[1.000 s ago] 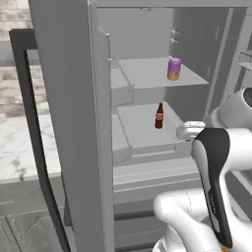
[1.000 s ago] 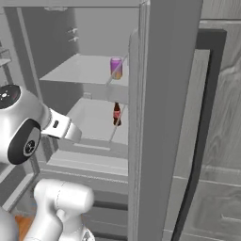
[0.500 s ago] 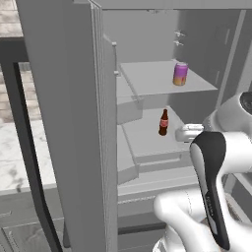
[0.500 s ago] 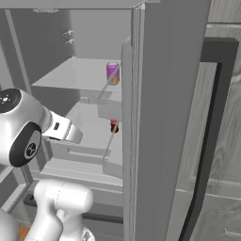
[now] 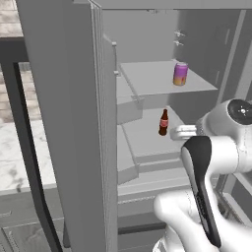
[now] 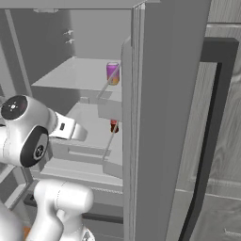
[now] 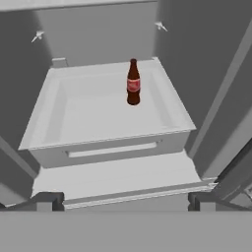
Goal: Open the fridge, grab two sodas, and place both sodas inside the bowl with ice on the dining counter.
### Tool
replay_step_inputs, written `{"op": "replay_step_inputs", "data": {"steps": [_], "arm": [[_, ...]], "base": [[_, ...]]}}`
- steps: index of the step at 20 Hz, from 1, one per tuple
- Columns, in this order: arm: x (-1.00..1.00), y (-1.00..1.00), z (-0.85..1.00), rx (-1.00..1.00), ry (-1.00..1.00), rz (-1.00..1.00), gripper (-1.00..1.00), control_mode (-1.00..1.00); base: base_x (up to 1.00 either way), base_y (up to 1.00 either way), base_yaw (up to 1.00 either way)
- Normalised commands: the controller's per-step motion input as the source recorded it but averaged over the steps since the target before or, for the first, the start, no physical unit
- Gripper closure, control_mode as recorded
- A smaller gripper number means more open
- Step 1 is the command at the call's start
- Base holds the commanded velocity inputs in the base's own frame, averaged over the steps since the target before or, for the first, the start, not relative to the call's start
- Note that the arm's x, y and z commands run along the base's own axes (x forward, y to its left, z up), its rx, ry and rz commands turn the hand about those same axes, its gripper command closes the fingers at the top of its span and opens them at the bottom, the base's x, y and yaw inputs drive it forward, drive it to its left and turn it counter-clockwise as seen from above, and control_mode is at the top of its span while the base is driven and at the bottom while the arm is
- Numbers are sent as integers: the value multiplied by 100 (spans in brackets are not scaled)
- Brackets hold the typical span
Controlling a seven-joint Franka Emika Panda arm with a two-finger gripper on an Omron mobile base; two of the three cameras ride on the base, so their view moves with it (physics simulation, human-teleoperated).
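Fridge (image 5: 74, 123) is open, both doors swung wide, so step one is done; neither soda is picked, nothing bagged for the bowl. Purple-orange can (image 5: 180, 74) stands on the upper shelf (image 5: 157, 81) near its right front; reddish soda, bottle-shaped here (image 7: 133, 82), stands upright on the lower shelf tray (image 7: 88, 113), right of centre toward the back. Gripper (image 7: 125, 202) is spread wide, empty, facing the tray from outside the front lip, well short of the bottle. Room: tray is bare around the bottle, straight-in path looks free. Watch the raised tray lip, the upper shelf edge overhead and the right inner wall close to the bottle.
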Motion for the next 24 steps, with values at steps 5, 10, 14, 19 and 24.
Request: {"op": "replay_step_inputs", "data": {"steps": [5,10,14,19,24], "arm": [[43,0,-30,0,-18,3,-100,-100],[46,-1,-36,0,-17,3,-100,-100],[21,-4,-32,-4,-12,0,-100,-100],[6,-2,-22,-6,-8,-4,-100,-100],[9,-5,-24,-2,-6,-4,-100,-100]], "base": [[0,0,0],[0,0,0],[0,0,0],[0,0,0],[0,0,0]]}}
